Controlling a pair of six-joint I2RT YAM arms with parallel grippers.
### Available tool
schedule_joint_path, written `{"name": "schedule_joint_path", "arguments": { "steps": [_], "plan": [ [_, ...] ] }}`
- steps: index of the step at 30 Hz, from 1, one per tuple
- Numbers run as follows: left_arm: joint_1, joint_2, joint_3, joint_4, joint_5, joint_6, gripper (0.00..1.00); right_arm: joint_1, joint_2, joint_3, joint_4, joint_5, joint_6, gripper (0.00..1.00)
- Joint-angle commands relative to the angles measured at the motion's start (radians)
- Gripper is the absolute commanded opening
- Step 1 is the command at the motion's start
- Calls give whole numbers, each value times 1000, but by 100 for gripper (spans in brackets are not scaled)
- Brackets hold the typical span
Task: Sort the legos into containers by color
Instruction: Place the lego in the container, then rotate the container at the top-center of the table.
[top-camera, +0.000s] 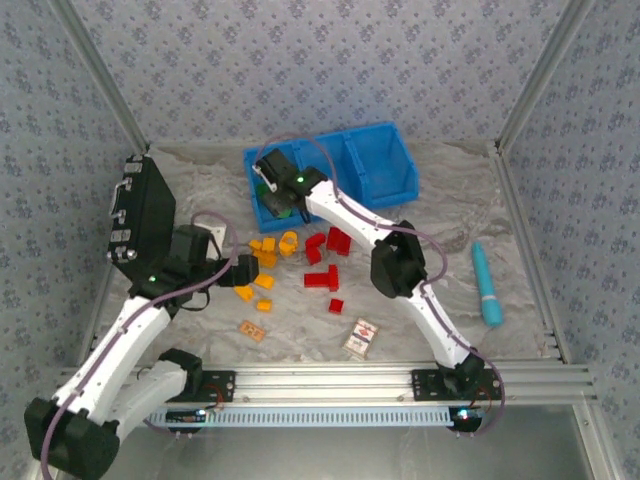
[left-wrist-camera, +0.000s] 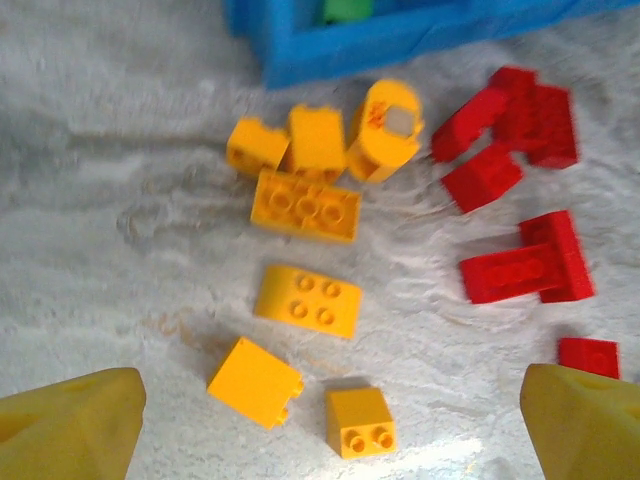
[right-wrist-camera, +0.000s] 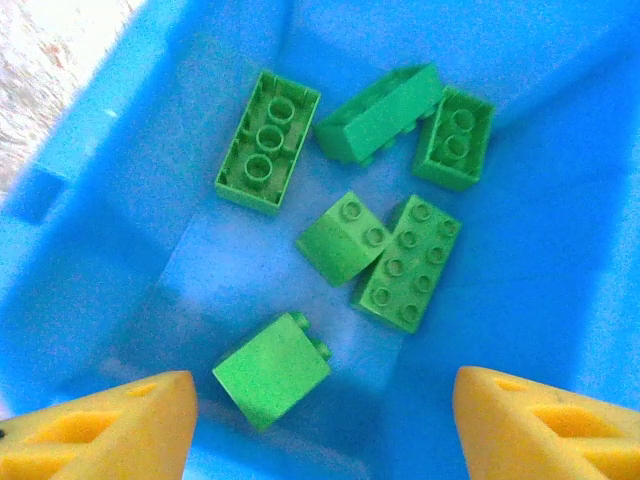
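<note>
Right hand (right-wrist-camera: 320, 425) open, empty, over green bricks (right-wrist-camera: 405, 265) in the blue bin (right-wrist-camera: 560, 250); left hand (left-wrist-camera: 325, 435) open, empty, above orange bricks (left-wrist-camera: 305, 205)

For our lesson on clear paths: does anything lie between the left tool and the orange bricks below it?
Nothing visible does: the left tool, open, hangs above the orange bricks, with only open space between them.
</note>
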Motion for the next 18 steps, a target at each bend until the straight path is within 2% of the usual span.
{"name": "schedule_joint_path", "arguments": {
  "steps": [1,6,10,15,18],
  "plan": [
    [-23,43,4,-17,-89,-162,96,-22,-165,-31,32,43,-55,75],
    [-86,94,-25,-42,-150,-345,96,-134,-213,-82,-10,19,-22,81],
    [-164,101,-68,-13,-198,-482,99,-224,-202,-88,-11,-84,5,82],
    [-249,105,-86,-24,-273,-571,100,-259,-117,23,-51,-163,6,84],
    [-272,125,-85,-29,-289,-606,100,-266,-64,71,-53,-208,52,91]
  ]
}}
